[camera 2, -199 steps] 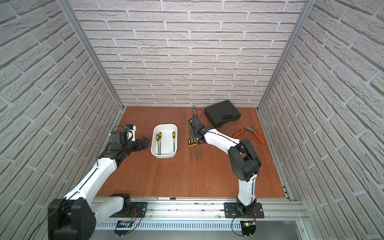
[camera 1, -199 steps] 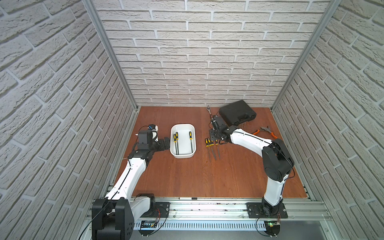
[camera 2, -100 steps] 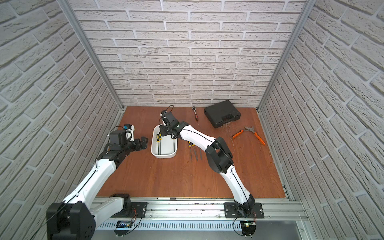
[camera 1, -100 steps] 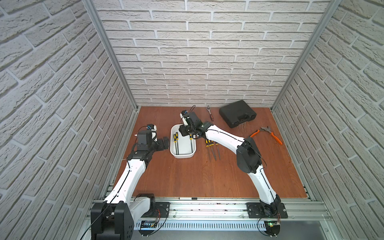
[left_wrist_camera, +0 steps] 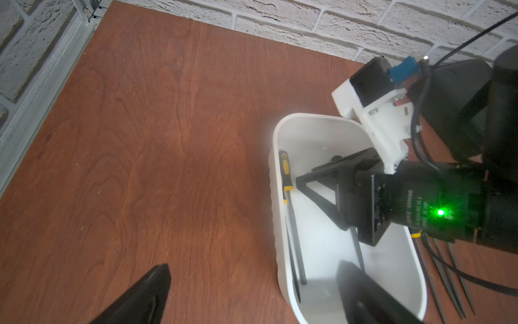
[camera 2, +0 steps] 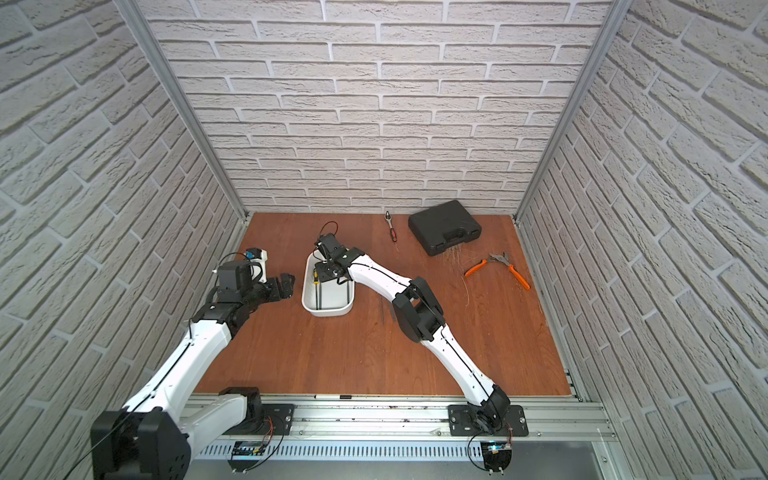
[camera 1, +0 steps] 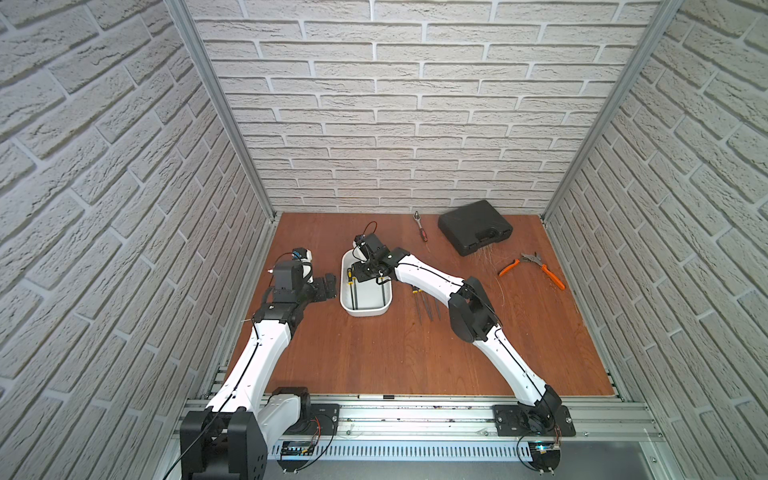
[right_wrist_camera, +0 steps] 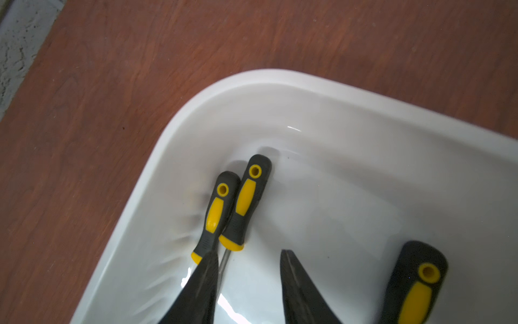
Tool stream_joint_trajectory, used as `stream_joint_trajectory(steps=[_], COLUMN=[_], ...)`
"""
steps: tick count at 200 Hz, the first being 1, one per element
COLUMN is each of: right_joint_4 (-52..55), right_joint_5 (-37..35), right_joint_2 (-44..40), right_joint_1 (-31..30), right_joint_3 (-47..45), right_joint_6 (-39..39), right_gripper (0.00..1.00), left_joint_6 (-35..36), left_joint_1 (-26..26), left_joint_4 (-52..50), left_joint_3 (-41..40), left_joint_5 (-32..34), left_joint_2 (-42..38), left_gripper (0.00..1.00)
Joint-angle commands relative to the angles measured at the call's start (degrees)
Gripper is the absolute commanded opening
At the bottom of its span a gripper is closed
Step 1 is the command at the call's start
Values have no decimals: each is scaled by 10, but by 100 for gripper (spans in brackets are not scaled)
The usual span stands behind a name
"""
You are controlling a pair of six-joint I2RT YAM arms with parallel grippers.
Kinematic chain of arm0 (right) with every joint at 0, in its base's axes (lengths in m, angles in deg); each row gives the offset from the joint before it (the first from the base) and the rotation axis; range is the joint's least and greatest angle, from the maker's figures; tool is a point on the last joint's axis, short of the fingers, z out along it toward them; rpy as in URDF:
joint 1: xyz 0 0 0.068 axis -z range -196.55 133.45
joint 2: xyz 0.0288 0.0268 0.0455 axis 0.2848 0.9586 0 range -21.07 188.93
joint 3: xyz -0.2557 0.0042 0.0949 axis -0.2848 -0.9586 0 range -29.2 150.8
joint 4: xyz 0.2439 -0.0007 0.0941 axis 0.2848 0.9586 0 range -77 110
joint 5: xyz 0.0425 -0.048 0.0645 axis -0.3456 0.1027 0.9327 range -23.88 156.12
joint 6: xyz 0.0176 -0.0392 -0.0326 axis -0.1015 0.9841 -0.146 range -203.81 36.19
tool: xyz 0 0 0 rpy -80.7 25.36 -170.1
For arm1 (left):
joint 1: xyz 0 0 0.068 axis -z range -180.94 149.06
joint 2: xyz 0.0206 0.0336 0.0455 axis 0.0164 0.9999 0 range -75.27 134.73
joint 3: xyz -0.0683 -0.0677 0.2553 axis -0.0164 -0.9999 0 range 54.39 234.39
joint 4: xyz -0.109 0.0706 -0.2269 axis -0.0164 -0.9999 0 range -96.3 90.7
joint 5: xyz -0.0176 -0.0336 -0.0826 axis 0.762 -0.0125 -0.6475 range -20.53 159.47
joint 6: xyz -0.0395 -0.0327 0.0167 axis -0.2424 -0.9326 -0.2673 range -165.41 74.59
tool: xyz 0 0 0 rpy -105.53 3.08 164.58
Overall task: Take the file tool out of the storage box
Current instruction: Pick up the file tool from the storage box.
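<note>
Right wrist: right hand (right_wrist_camera: pixel 249 252) part-open, empty.

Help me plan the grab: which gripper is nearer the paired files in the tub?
Right. The right gripper is inside the storage box, jaws open right beside the paired files; the left gripper sits outside its wall.

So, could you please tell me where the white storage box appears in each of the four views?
Top view: storage box left of centre on the table, right end effector inside it.
Top view: box likewise left of centre.
Left wrist: box ahead, holding the right end effector.
Right wrist: box corner fills the frame.
Shared landmark: the yellow-and-black file handles against the box wall.
</note>
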Motion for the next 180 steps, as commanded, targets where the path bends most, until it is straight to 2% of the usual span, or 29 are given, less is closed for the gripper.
stream_joint_trajectory(steps=[1,65,180], right_joint_4=[-2,12,39], right_joint_5=[-5,-9,-37], right_joint_2=[22,58,56], right_joint_1=[-8,-9,-8], right_joint_3=[24,69,62], right_joint_6=[-7,-7,20], right_gripper=[42,41,40], left_joint_6=[9,12,13], left_joint_1=[1,1,1], left_joint_4=[0,-2,1], left_joint_3=[8,10,11], left_joint_5=[8,12,10], left_joint_2=[-8,-9,-6], left_gripper=[99,99,98])
